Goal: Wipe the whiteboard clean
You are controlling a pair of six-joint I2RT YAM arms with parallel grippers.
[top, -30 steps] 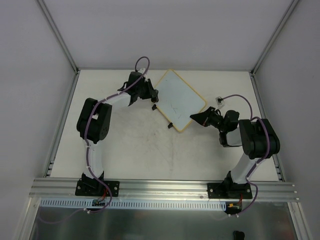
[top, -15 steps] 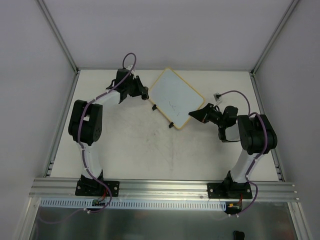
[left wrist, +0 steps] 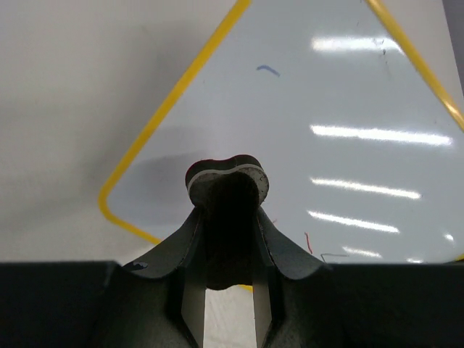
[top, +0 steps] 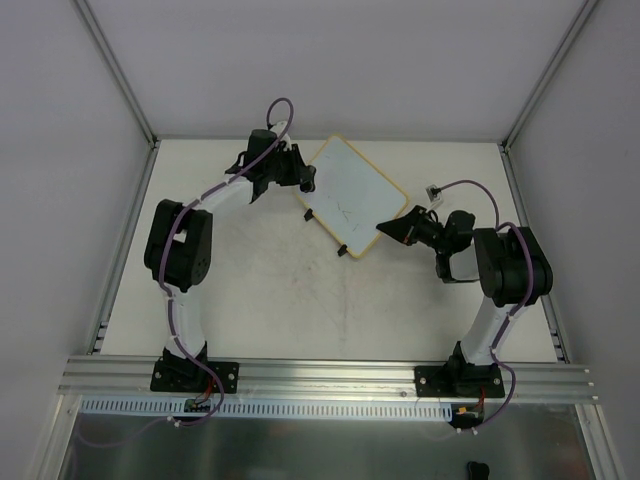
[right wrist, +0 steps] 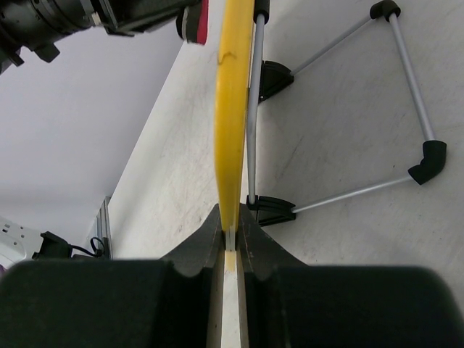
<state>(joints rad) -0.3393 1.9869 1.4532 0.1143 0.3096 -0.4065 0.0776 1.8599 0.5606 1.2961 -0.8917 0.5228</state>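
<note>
Two pincers work the one board, and their jobs differ. On the left, the left pincer (top: 305, 181) reaches to the far-left edge of the small white rectangular whiteboard with the thin yellow rim (top: 352, 190). It is clenched on a small dark wiping pad with a pale edge and a red wiping face. The left wrist view shows that pad just over the near corner of the white face. I cannot tell whether it presses on the surface or hovers just above it. The board lies in the far middle of the pale worktop (top: 280, 290), turned on the diagonal between the two arms. Its writing is not yet gone: a short blue stroke (left wrist: 268, 70) sits further up the face, and a thin red mark (left wrist: 309, 243) lies close beside the pad. On the right, the right pincer (top: 390, 229) is closed on the board's near-right edge, and its own camera shows the yellow rim pinched edge-on between the fingers. That grip looks meant to steady the board, which would otherwise slide or tip under a wiping stroke. Right of the rim, the black feet (right wrist: 274, 210) and thin metal rods of a prop stand rest on the worktop.
</note>
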